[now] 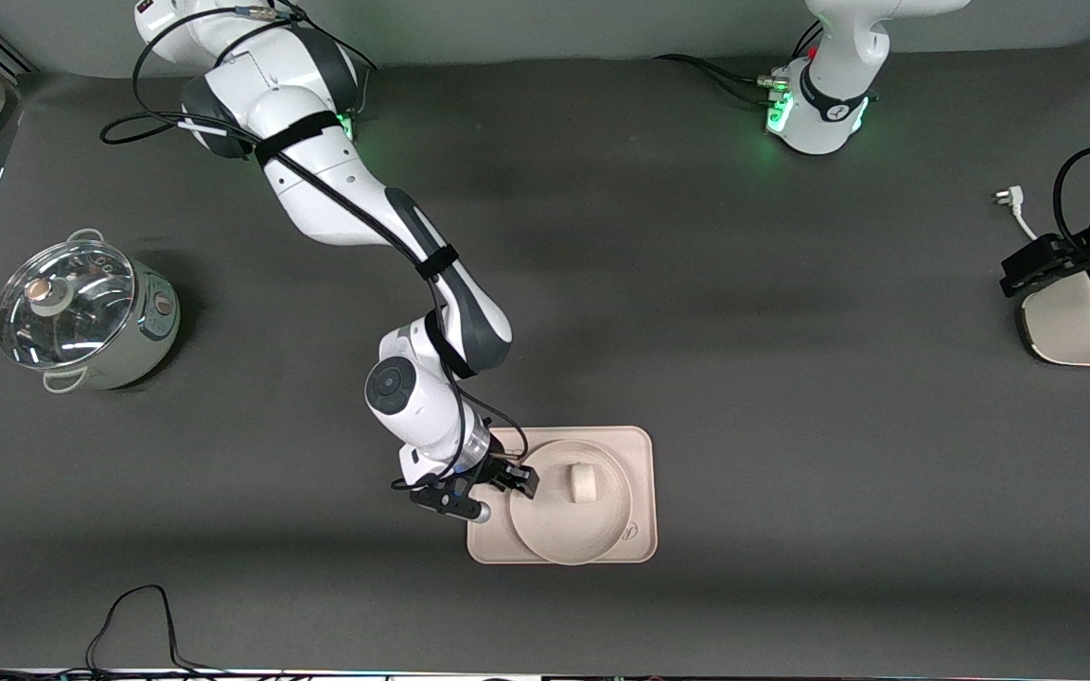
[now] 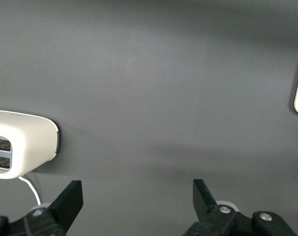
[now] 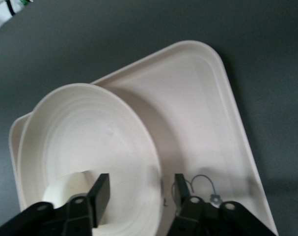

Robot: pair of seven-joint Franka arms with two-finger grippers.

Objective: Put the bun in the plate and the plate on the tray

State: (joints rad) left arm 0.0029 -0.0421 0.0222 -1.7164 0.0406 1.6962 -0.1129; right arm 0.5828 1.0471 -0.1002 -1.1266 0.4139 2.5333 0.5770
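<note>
Bun (image 1: 584,483) lies in the plate (image 1: 559,534), which sits on the tray (image 1: 635,454). Right gripper (image 1: 498,489) straddles the plate's rim, fingers apart. Left gripper (image 2: 137,199) waits spread near a toaster (image 1: 1080,322), well apart from the tray.

Dark grey matte table (image 1: 791,378) fills nearly the whole front view; soft lighter bands across it, light from overhead; glass-lidded pale green pot (image 1: 86,314) w/ two handles stands toward the right arm's end; white toaster (image 1: 1089,322) sits at the left arm's end, seen also in the left wrist view (image 2: 21,142) w/ two slots; its white plug & cord (image 1: 1013,206) lie on the table nearby; black cable (image 1: 133,624) loops along the edge nearest the front camera; pale grey wall strip (image 1: 554,28) along the top.
</note>
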